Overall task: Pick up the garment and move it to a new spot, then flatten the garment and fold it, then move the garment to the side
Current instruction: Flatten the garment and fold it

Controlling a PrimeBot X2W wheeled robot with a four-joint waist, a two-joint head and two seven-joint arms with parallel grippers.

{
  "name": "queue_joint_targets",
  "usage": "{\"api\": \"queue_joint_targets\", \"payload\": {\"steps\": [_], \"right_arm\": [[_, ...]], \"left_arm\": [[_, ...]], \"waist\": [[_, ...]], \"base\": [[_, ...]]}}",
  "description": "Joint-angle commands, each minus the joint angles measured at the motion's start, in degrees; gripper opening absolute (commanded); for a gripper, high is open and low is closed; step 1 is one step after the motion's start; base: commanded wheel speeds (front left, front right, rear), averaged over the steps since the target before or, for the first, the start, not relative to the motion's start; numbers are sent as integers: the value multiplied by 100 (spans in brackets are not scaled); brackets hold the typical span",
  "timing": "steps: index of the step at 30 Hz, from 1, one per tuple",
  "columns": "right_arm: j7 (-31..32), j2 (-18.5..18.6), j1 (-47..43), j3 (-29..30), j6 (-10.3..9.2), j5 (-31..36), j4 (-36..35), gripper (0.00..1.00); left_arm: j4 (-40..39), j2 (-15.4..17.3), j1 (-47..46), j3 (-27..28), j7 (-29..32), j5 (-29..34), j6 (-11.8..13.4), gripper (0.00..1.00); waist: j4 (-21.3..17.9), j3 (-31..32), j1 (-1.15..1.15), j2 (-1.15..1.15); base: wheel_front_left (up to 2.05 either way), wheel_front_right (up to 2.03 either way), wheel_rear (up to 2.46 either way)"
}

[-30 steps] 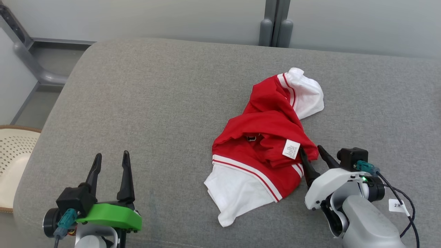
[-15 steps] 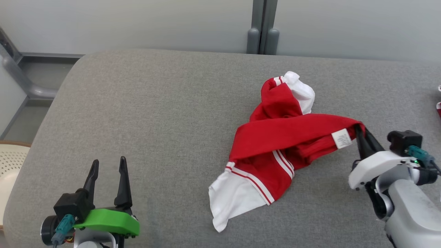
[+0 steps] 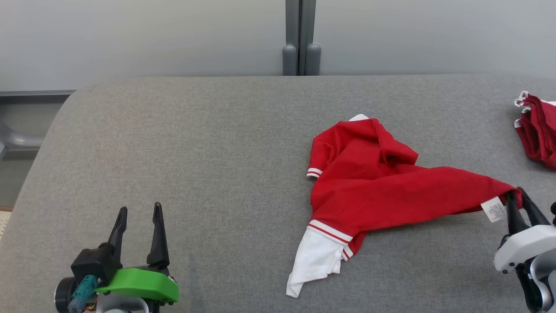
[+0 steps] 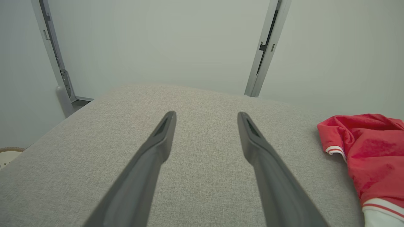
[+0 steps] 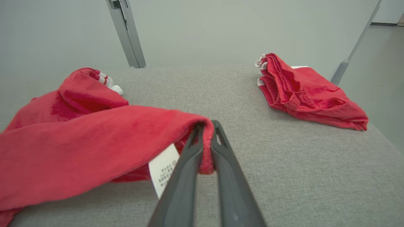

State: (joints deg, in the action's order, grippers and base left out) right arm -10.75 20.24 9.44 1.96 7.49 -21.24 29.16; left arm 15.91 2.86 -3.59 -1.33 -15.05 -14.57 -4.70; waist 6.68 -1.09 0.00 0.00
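Note:
The garment [image 3: 369, 182] is a red shirt with white, red-striped sleeves, stretched out on the grey cushioned surface [image 3: 195, 143]. My right gripper [image 3: 517, 198] is shut on its red hem next to a white care label [image 3: 494, 209], at the right edge of the head view. In the right wrist view the hem [image 5: 206, 142] is pinched between the two dark fingers [image 5: 189, 164], and the cloth trails off to the left. My left gripper [image 3: 139, 211] stands open at the lower left, well clear of the garment [image 4: 369, 151], with nothing between its fingers.
A second red garment [image 3: 536, 134] lies bunched at the far right of the surface, also seen ahead of my right gripper [image 5: 303, 91]. A grey wall with a vertical post [image 3: 299, 39] runs behind. The surface's rounded left edge [image 3: 47, 143] drops to the floor.
My right gripper shut on the hem and pulled it rightward, drawing the crumpled garment out long. The head camera has turned right, bringing the second garment into view. The left gripper stays put.

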Motion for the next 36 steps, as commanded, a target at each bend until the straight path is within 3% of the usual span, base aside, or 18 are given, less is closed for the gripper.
{"api": "queue_joint_targets", "payload": {"steps": [1, 14, 21, 36], "right_arm": [[-50, -28, -56, 46, 0, 65, -158, 100], [-35, -584, -475, 140, 0, 395, -2076, 100], [-118, -1002, -689, 80, 0, 499, -2318, 100], [-238, -1190, -439, -278, 0, 543, -2099, 100]], "left_arm": [[-9, 11, 79, 19, -16, -25, 18, 100], [29, 11, 53, 10, -15, 42, -35, 100], [159, 11, -32, -230, -16, 122, -92, 100], [1461, 13, -398, -2394, -15, 288, -279, 100]], "waist": [[-59, -3, 0, 0], [-251, 53, 0, 0], [-393, -7, 0, 0], [-847, -219, 0, 0]], "base": [[0, 0, 0], [0, 0, 0], [0, 0, 0], [0, 0, 0]]}}
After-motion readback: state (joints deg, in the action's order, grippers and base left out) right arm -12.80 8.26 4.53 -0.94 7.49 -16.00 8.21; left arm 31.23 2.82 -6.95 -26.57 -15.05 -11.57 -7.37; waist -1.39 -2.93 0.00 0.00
